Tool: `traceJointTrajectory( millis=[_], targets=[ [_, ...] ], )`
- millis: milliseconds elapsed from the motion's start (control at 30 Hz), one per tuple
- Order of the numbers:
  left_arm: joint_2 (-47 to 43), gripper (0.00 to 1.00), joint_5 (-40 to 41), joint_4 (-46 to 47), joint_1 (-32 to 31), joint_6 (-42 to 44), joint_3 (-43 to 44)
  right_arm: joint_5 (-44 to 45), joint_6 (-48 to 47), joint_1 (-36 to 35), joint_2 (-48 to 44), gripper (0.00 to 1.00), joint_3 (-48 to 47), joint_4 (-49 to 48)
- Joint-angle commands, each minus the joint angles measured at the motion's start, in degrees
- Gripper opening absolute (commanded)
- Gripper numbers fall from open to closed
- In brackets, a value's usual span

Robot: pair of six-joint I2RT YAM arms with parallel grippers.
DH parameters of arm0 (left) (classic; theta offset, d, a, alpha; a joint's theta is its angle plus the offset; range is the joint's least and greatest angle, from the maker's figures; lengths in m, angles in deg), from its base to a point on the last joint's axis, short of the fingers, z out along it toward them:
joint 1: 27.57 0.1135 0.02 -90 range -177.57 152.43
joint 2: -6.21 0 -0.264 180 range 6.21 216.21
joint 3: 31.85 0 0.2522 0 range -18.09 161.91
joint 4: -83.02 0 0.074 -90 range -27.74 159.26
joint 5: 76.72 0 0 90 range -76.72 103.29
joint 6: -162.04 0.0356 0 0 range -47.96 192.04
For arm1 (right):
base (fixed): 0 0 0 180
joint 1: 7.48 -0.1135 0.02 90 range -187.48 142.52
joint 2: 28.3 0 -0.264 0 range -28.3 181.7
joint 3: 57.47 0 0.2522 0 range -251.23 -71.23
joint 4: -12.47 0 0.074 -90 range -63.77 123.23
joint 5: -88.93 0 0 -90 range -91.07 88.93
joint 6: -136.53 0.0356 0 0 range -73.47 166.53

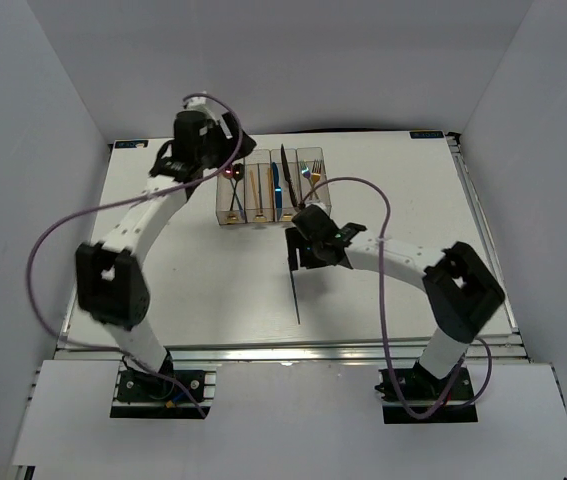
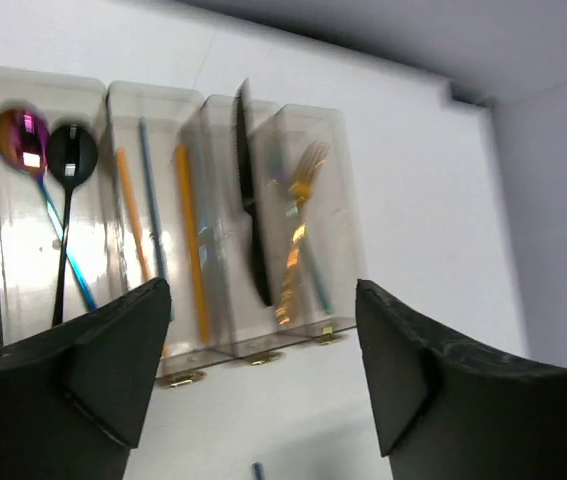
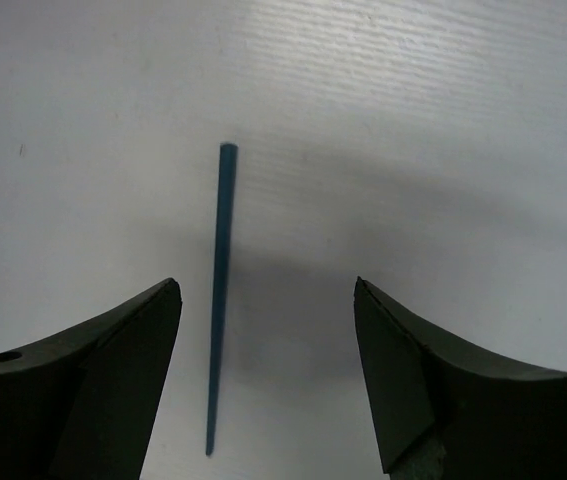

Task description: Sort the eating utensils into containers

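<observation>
The containers [image 1: 271,187] are four joined clear bins at the table's far middle. In the left wrist view [image 2: 23,260] they hold an iridescent spoon [image 2: 20,135] and a black spoon [image 2: 71,155], gold and blue chopsticks [image 2: 131,210], a black knife [image 2: 251,200] and a gold fork [image 2: 298,200]. A thin dark-blue chopstick [image 1: 295,285] lies loose on the table in front of the bins. My left gripper [image 1: 238,152] [image 2: 263,370] is open and empty above the bins' left end. My right gripper [image 1: 303,250] [image 3: 268,380] is open just above the chopstick [image 3: 218,300], which lies between the fingers, nearer the left one.
White walls close in the table on the left, back and right. The left arm's purple cable [image 1: 53,240] loops out over the table's left side. The right arm's cable [image 1: 383,300] hangs over the right front.
</observation>
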Motion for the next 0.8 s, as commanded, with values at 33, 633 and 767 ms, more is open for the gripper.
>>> traceJointTrajectory(
  millis=[33, 633, 767],
  targets=[
    [-24.38, 0.87, 2.57, 5.15, 0.21, -2.73, -15.11, 4.86, 1.48, -2.78, 8.82, 0.68, -7.90, 4.89],
    [-56.14, 0.98, -17.02, 14.10, -0.05, -10.88, -61.36, -3.47, 3.42, -5.24, 10.96, 0.00, -6.52, -1.75],
    [-59.21, 0.98, -22.83, 28.96, -1.72, -19.77, -67.08, -9.54, 2.28, -5.24, 1.39, 0.00, -3.79, -6.52]
  ],
)
